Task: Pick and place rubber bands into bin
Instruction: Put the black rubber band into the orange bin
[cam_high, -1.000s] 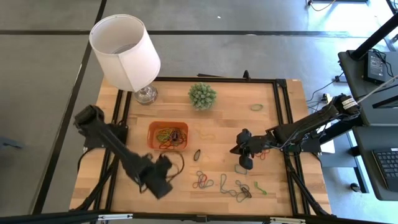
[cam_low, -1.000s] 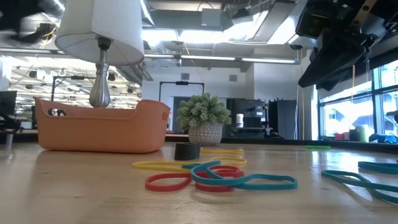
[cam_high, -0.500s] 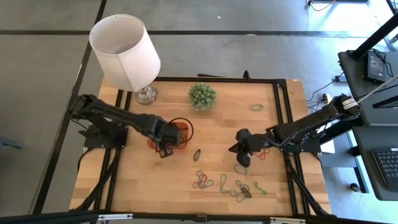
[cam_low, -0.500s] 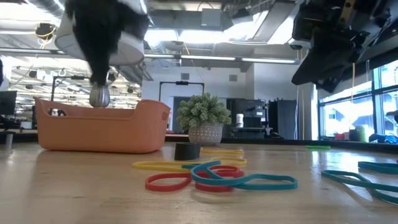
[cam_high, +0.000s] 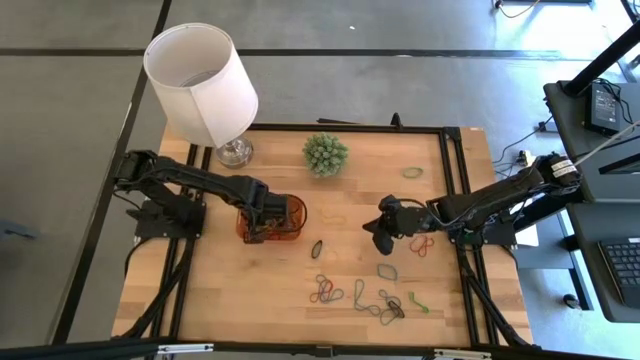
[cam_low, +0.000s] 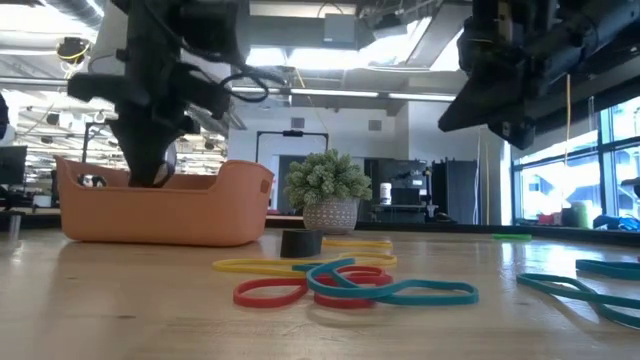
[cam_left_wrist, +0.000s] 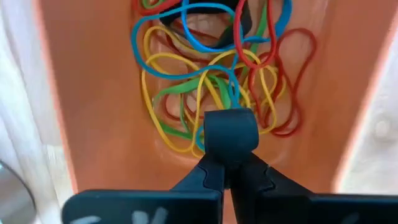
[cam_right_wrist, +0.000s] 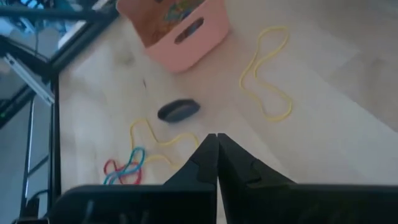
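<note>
A: What is seen at the left of the tabletop (cam_high: 220, 290)?

B: A white lampshade (cam_high: 200, 80) on a lamp is seen at the far left corner. Nearer, the left gripper (cam_high: 262, 222) is lowered into the orange bin (cam_high: 293, 212), which lies left of the tabletop's middle. In the left wrist view its jaws are pressed together, with a black band looped over their tip just above the pile.

A: What is held in the bin?

B: A tangle of rubber bands (cam_left_wrist: 211, 81) in yellow, green, red, blue and black is gathered on its floor.

A: And in the middle?

B: A small potted plant (cam_high: 326, 154) is set at the far side. A black loop (cam_high: 317, 249) lies just right of the bin's near corner, and a faint yellow band (cam_high: 333, 218) lies between the bin and the right gripper. A loose cluster of red, blue, green and dark bands (cam_high: 365, 297) is spread along the near edge.

A: Where is the right gripper?

B: The right gripper (cam_high: 378, 227) is held above the tabletop right of the middle, well apart from the bin. Its jaws are shut, and nothing is seen between them. Red bands (cam_high: 420, 243) lie just to its right, and a green band (cam_high: 387, 270) just nearer.

A: Anything farther right?

B: 1 green band (cam_high: 413, 172) lies alone toward the far right corner.
</note>
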